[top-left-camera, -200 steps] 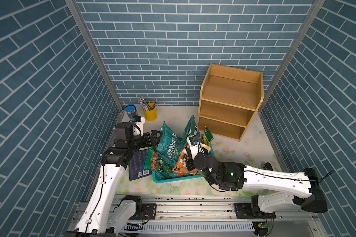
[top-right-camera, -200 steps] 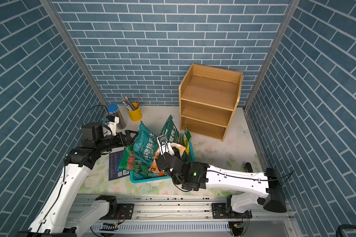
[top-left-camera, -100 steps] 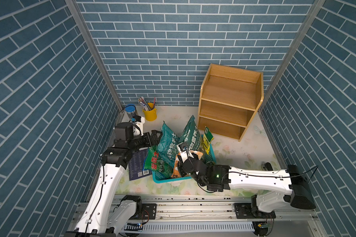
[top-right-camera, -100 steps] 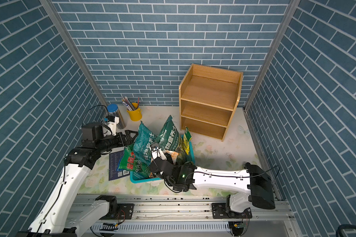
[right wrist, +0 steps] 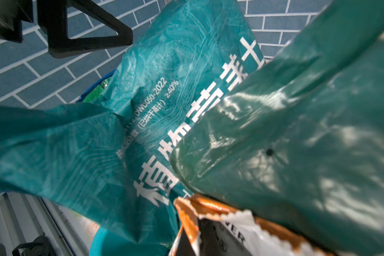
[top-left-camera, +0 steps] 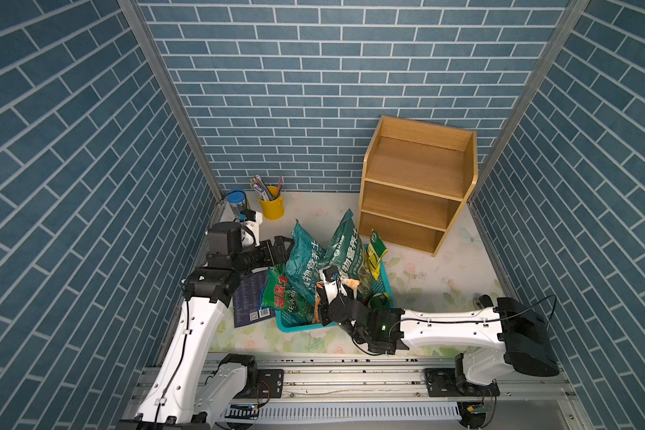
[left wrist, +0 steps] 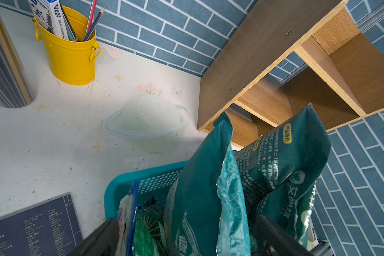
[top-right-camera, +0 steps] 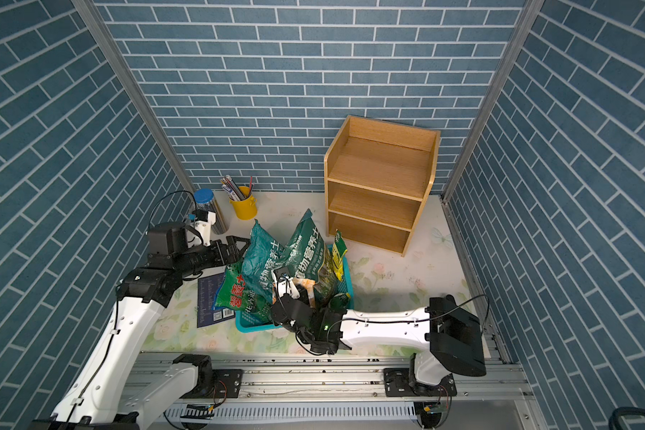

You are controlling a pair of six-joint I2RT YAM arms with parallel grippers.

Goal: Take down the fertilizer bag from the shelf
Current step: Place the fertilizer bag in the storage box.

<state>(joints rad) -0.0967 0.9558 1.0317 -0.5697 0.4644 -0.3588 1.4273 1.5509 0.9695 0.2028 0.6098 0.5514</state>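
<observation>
Light-brown wooden shelf (top-left-camera: 417, 175) stands at the back right of the tabletop (top-left-camera: 444, 275), against the brick-patterned wall (top-left-camera: 313, 93). Fertilizer bags (top-right-camera: 302, 253) stand off it, packed upright in a turquoise perforated basket (top-left-camera: 298, 328) just in front of the shelf's lowest tier. They are two tall teal bags (top-left-camera: 306, 257), a green bag (top-left-camera: 280, 294) at the left end, a yellow-green packet (top-left-camera: 375, 247) at the right end, and an orange-and-white bag (right wrist: 231, 223) on the near side. Crowding: in the right wrist view the teal bags rise above and lean over the orange-and-white one.

Dark booklet (top-left-camera: 250, 301) lies flat beside the basket, its edge hidden by the green bag. Yellow bucket (top-left-camera: 271, 203) holding pencils (left wrist: 93, 20) and a blue-lidded jar (top-left-camera: 236, 199) stand at the back left.

Left gripper (top-left-camera: 282, 249): jaws spread wide, one finger on either side of the bag tops in the left wrist view; contact cannot be told.

Right gripper (top-left-camera: 337, 284): reaches into the basket from the near side, jaws fully closed at the serrated top of the orange-and-white bag. The jaws are hidden, so whether they pinch it cannot be told.
</observation>
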